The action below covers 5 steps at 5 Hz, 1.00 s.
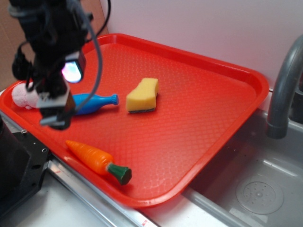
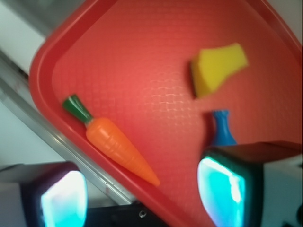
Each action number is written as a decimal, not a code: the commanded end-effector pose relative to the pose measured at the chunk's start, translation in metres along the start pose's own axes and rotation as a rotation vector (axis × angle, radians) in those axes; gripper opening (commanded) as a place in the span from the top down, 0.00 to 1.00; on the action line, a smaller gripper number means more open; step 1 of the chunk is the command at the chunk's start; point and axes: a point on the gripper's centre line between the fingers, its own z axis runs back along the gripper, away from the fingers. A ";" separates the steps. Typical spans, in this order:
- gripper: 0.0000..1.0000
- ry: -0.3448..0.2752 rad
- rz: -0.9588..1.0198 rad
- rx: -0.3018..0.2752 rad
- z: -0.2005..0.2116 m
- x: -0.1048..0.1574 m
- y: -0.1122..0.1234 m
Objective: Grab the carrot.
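Red plastic tray (image 1: pixel 199 142) with a raised rim, resting at the edge of a grey sink (image 1: pixel 255 189); a grey faucet (image 1: pixel 284 90) rises at the right and a white wall (image 1: pixel 203 23) stands behind. Four items lie on the tray, one of each. One carrot (image 1: pixel 97 161), orange with a dark green stem cap, lies close along the near rim, tip toward the left and cap toward the right, apart from everything else. One blue toy bottle (image 1: pixel 97 102) lies left of centre, neck pointing at one yellow sponge (image 1: pixel 142 95), which sits near the middle. One pale pink rounded item (image 1: pixel 22 97), partly hidden, sits at the left rim. End effector (image 1: pixel 56 111) hangs over the tray's left part, above the bottle's base and back from the carrot; in the wrist view its two fingers (image 2: pixel 222 189) stand spread apart with nothing between them. Right half of the tray is bare textured surface.
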 end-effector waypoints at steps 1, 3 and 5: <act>0.00 -0.023 -0.203 -0.098 -0.049 0.005 -0.004; 0.00 0.001 -0.291 -0.173 -0.083 0.017 -0.003; 0.00 0.029 -0.256 -0.155 -0.089 0.020 0.016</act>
